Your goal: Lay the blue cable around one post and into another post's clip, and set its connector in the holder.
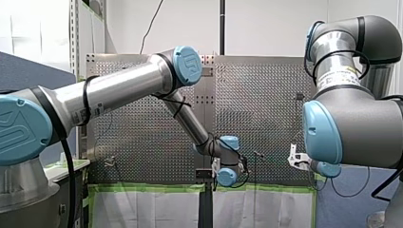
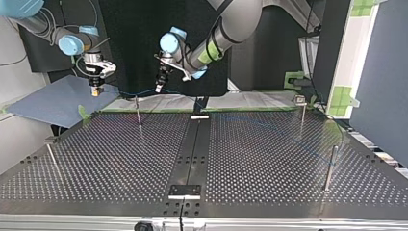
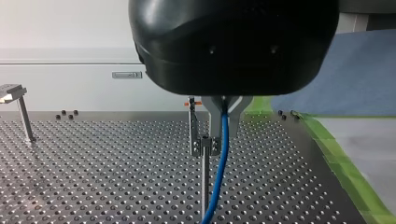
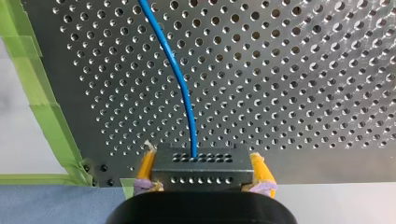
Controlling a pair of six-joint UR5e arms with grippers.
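Left wrist view: my left hand [image 3: 224, 108] is clamped on the thin blue cable [image 3: 219, 172], which hangs just beside the slim metal clip post [image 3: 204, 148]; my right hand [image 4: 204, 169] pinches the grey connector block [image 4: 201, 164]

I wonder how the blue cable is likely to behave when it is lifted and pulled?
Probably floppy but slightly springy: the blue cable leaves the connector in my right hand in a smooth curve, without kinks. Likely light: it hangs thin and slack from my left hand, so it may sag when moved.
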